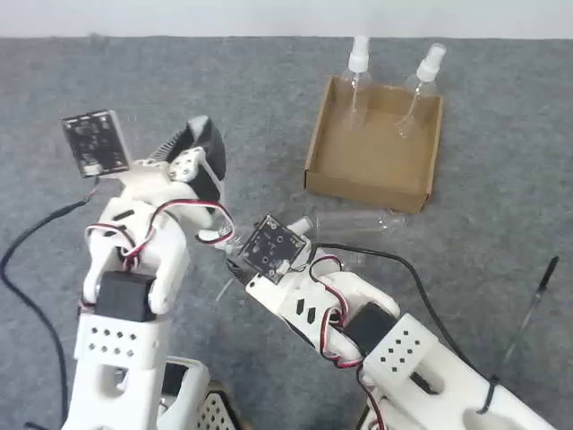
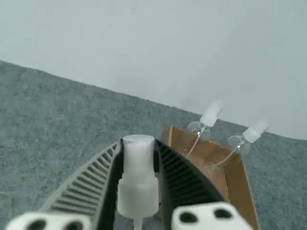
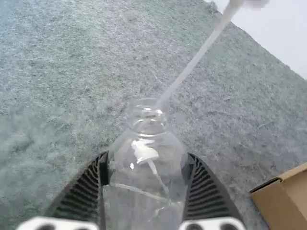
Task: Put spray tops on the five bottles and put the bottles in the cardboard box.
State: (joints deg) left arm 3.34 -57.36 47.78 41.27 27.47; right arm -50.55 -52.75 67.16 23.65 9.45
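Two capped bottles [image 1: 358, 85] sit in the box [image 1: 358, 184]. The left gripper [image 2: 139, 148] is clamped on a spray top [image 2: 138, 182], its tube [image 3: 192, 67] reaching into the neck of a third bottle [image 3: 146, 143], which the right gripper [image 3: 146, 160] pinches between the arms. A bare bottle [image 1: 354, 219] lies beside the box, so most capping and boxing remains

- White spray top [image 2: 138, 184] stands upright, pinched in your left end effector [image 2: 139, 146].
- Clear uncapped bottle [image 3: 144, 163] sits clamped in your right end effector [image 3: 146, 160].
- Two capped bottles [image 2: 209, 116] stand in the cardboard box [image 2: 238, 184], beyond your left end effector.
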